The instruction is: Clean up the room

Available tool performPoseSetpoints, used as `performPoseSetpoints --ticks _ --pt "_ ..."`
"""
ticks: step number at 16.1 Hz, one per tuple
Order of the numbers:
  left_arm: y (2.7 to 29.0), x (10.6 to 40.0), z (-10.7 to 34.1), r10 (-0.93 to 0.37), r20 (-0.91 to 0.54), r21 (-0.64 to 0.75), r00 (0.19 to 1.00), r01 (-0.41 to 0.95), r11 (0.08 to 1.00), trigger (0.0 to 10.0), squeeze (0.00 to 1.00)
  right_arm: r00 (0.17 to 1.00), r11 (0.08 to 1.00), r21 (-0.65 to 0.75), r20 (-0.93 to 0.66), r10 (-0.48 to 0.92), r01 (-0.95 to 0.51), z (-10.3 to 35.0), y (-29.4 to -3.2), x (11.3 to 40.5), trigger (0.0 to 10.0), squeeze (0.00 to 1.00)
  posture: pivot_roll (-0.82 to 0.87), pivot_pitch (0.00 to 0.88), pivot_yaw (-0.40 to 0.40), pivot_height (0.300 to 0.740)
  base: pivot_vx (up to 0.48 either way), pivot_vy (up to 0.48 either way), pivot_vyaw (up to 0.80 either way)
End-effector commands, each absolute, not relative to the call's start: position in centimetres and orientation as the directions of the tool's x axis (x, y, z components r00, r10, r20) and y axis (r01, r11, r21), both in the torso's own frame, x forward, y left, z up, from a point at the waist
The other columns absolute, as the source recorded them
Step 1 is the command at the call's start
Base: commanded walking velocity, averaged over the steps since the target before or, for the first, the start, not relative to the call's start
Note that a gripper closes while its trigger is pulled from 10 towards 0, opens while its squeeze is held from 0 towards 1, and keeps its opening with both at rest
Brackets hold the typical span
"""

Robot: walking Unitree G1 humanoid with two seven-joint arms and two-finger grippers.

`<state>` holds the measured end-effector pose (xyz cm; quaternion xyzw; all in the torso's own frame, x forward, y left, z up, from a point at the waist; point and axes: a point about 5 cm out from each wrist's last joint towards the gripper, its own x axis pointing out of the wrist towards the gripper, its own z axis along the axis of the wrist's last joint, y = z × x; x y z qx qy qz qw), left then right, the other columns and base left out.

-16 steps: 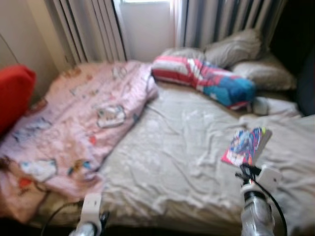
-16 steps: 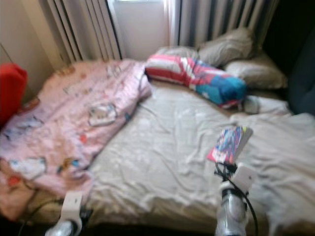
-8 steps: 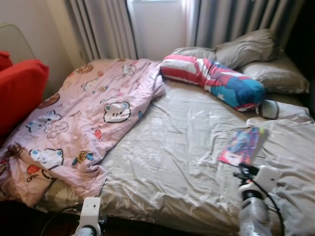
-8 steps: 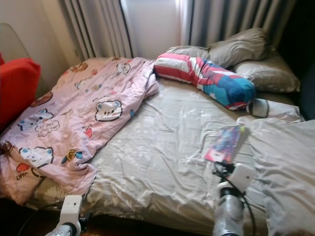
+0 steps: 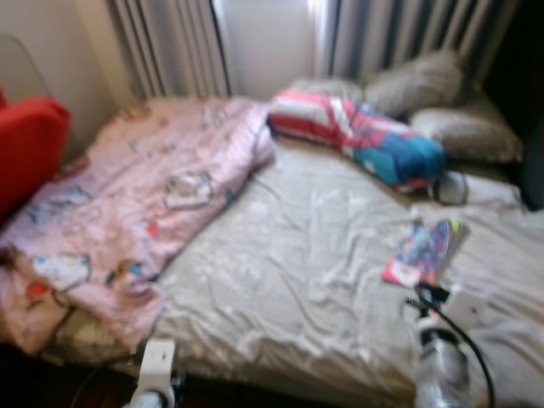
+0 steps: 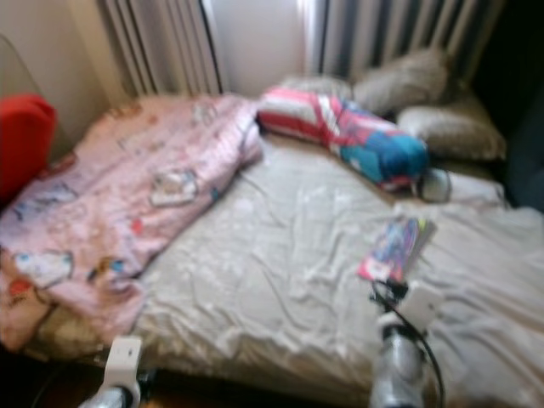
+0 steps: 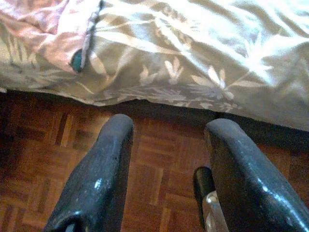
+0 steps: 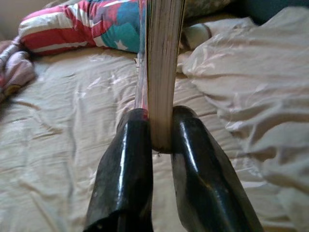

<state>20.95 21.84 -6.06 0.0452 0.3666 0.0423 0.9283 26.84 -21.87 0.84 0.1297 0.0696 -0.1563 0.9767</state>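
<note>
Right wrist: book (image 8: 163,58) (no legible text)

Bed sheet (image 5: 289,255): pale beige-grey with a white leaf-and-flower print. Blanket (image 5: 136,195): pink, with cartoon figures, blurred here, possibly bears. Bolster (image 5: 357,140): red-and-white stripes, blue end. Pillows (image 5: 416,81): grey-beige. Book (image 5: 422,252): multicoloured cover, cream page edges. Cushion (image 5: 30,144): red. Curtains (image 5: 170,42): grey. Floor (image 7: 48,159): brown parquet. Right tool (image 8: 161,145): glossy black fingers (image 8: 128,169).

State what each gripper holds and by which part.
The right gripper clamps a book by its lower edge, one finger on each cover, above the bed. The left gripper is open, holding nothing.
</note>
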Motion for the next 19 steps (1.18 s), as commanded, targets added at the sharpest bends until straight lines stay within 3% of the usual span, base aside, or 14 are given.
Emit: performPoseSetpoints --ticks 1,7,15,19 --pt "21.95 21.22 -5.86 0.110 -0.668 0.122 0.736 -0.038 0.992 10.0 0.00 0.947 0.923 0.222 -0.144 -0.287 0.313 1.50 -22.14 27.27 10.0 0.00 -0.05 0.000 0.022 0.740 0.000 0.000 0.00" --pt "21.65 21.04 -6.02 0.102 -0.670 0.094 0.735 -0.053 0.994 10.0 0.00 0.949 0.927 0.217 -0.150 -0.277 0.305 1.48 -22.10 27.33 10.0 0.00 -0.05 0.011 0.014 0.740 0.000 0.000 -0.09" --pt "21.67 20.96 -6.08 0.103 -0.673 0.094 0.732 -0.054 0.994 10.0 0.00 0.949 0.925 0.229 -0.155 -0.273 0.304 1.33 -21.80 27.26 10.0 0.00 -0.04 0.025 0.019 0.740 0.000 0.000 -0.74" --pt "21.74 20.91 -6.09 0.106 -0.674 0.097 0.731 -0.054 0.994 10.0 0.00 0.950 0.925 0.227 -0.150 -0.276 0.304 1.31 -21.68 27.19 10.0 0.00 -0.04 0.029 0.021 0.740 0.000 0.000 0.00"
